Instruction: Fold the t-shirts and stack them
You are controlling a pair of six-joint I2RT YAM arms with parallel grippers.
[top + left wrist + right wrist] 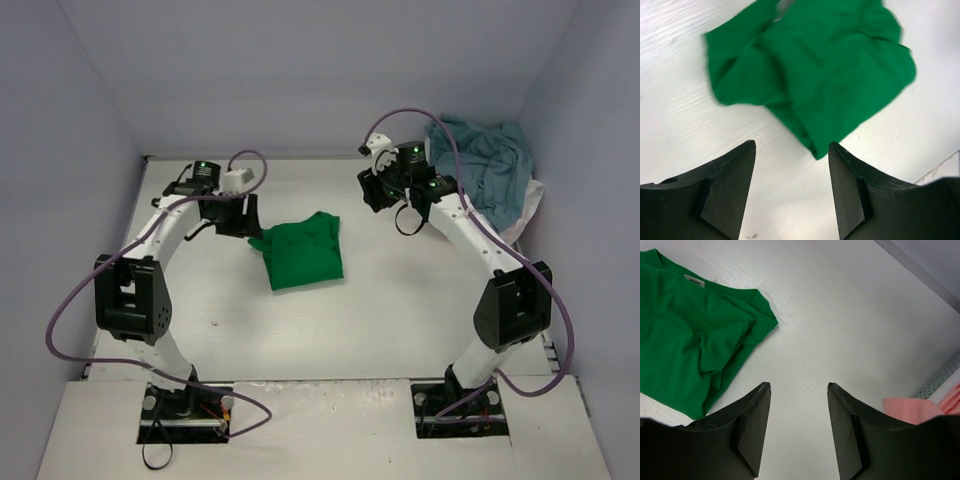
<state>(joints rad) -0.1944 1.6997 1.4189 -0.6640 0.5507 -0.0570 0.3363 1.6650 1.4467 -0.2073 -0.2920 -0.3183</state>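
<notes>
Right wrist alone shows pink cloth (912, 410); top external, teal heap (485, 165).

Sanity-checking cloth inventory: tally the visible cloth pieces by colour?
green shirt: 1
teal heap: 1 (may hide more)
white piece, under the teal: 1
pink piece, edge only: 1
Total: 4

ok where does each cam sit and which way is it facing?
Top external: above and behind the robot, looking down on the white table; left arm, right arm whole.
Left wrist: on the left wrist, looking down at the bright green cloth t-shirt; own black jaws, apart.
Right wrist: looking down at table, salmon pink cloth at right; own jaws apart.
Shared: all three see the green t-shirt.
</notes>
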